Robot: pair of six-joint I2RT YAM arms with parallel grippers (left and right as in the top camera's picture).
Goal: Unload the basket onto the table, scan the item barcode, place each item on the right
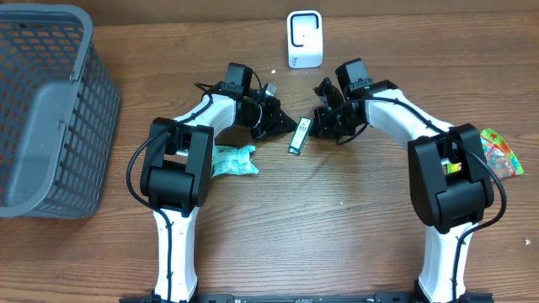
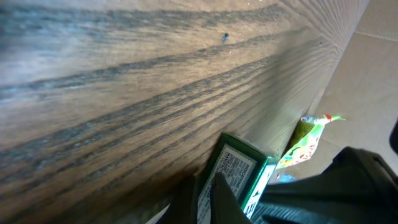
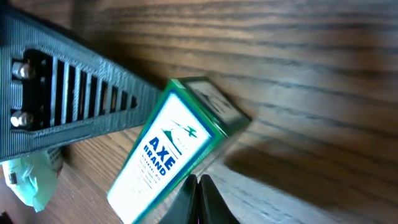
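green-and-white box (image 1: 299,135), left end effector (image 1: 285,125) and right end effector (image 1: 319,128) fully closed, tips against it

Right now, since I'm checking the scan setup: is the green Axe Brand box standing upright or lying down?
Lying down: overhead, the box shows its long side stretched along the table, not standing on end.

My left arm (image 1: 173,240) and right arm (image 1: 440,252) match: white rounded links (image 1: 215,108) joined by bulky black housings (image 1: 178,168). A thin black cable (image 1: 129,168) loops out beside each elbow. A yellow-green packet on the table shows through a gap in my right elbow block (image 1: 450,194). My left claw (image 1: 282,124) has a black finger (image 3: 74,106), slotted like a grille, with two silver screws (image 3: 22,70).
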